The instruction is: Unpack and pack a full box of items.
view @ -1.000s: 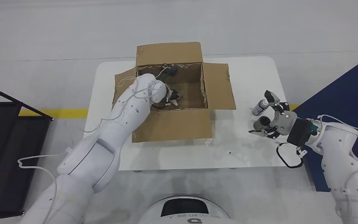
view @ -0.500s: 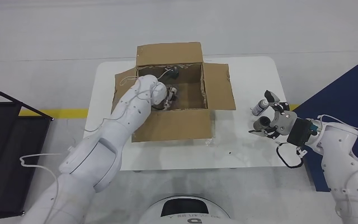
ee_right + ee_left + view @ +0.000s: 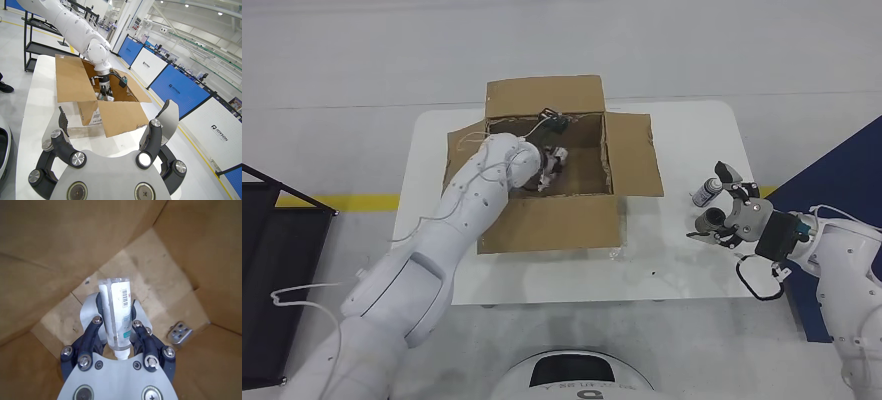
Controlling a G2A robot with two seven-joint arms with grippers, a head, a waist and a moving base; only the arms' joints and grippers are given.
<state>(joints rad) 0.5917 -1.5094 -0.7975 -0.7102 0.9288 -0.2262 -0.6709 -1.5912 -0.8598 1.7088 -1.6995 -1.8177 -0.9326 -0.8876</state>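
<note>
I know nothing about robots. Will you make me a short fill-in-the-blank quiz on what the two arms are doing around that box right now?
1. The left gripper grips a clear bottle ____ the cardboard box.
2. The right gripper has its jaws ____, with nothing between them.
3. The box stands on a ____ table.
4. A small canister sits on the table nearest the ____ gripper.

Missing words: inside; open; white; right.
</note>
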